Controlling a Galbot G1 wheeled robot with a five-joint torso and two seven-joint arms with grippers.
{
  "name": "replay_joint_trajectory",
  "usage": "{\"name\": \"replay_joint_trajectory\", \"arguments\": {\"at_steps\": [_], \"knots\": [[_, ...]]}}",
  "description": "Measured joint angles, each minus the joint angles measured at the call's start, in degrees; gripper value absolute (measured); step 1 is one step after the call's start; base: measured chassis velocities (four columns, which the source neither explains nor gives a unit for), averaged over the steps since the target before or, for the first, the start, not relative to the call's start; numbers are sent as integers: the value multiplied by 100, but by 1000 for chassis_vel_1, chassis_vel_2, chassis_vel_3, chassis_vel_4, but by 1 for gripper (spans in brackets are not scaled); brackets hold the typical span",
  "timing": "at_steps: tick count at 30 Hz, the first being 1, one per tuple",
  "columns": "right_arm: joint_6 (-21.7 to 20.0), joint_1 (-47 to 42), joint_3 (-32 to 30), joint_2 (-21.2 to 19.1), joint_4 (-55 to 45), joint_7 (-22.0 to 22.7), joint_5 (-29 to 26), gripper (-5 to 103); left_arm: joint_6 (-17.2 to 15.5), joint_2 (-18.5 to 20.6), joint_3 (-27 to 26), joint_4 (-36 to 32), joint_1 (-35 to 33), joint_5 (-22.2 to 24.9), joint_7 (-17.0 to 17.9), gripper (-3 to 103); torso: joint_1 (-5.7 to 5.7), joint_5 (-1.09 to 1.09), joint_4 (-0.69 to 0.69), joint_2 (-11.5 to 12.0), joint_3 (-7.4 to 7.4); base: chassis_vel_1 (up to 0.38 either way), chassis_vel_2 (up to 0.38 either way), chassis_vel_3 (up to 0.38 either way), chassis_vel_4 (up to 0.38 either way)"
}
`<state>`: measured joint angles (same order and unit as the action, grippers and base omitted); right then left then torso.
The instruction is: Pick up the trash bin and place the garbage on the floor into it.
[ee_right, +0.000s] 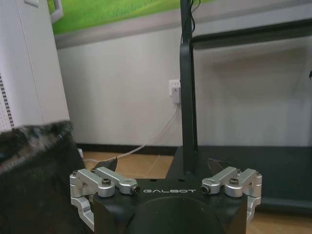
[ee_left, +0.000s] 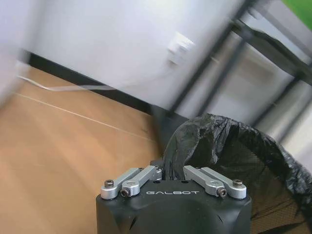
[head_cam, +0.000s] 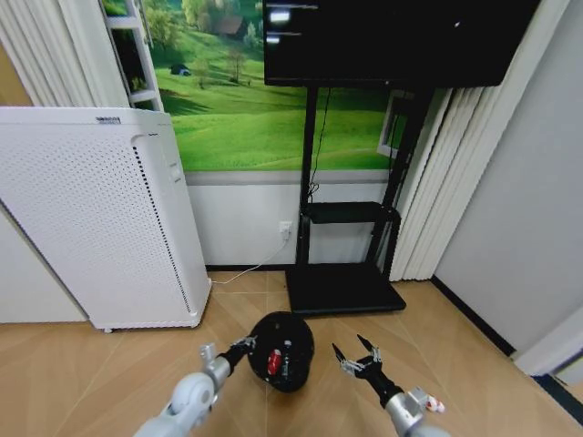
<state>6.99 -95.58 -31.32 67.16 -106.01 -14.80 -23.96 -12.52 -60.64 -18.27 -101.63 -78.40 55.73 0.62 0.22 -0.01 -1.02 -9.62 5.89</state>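
Two grippers flank the trash bin on the floor. Left gripper clamps its rim; right gripper spread wide, empty, just right of it. Red packet inside

The left gripper meets the rim of the small round black trash bin with its crinkled liner bag, but its fingertips are hidden behind its own black housing, and the bin is cut by the picture's edge. In the head view the red items inside the bin are too small to identify. A small white-and-red piece on the floor is partly hidden by the right arm.
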Motion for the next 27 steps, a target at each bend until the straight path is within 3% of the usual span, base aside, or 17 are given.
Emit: {"name": "replay_joint_trajectory", "arguments": {"at_steps": [2, 8, 13, 15, 18, 27], "knots": [[0, -1, 7, 76, 142, -2, 164, 100, 6, -79, -527, -149, -412, -5, 23, 7, 0, 1, 0, 0, 0, -85, -87, 90, 115], [-29, 6, -72, 187, 512, -2, 468, 100, 19, -238, -1242, -462, -983, -5, 15, 7, 0, 0, -3, -1, 0, -151, -165, 149, 139], [-111, 30, -181, 275, 1107, 287, 680, 100, 34, -316, -1869, -677, -1373, 48, -83, 7, 0, 4, -1, -1, 0, -231, -232, 220, 228], [-104, 55, -241, 324, 1321, 387, 717, 100, 35, -317, -1966, -727, -1383, 120, -74, 7, 0, -5, -4, -1, 0, -256, -266, 269, 252], [-88, 136, -323, 427, 1657, 578, 866, 100, 31, -304, -2011, -796, -1375, 216, -24, 7, 0, 6, -4, -1, 0, -265, -261, 248, 243], [-413, 517, -428, 506, 2622, 694, 1448, 100, 10, -251, -2093, -938, -1492, 325, 8, 7, 0, -1, -3, -1, 0, -81, -105, 100, 93]]}}
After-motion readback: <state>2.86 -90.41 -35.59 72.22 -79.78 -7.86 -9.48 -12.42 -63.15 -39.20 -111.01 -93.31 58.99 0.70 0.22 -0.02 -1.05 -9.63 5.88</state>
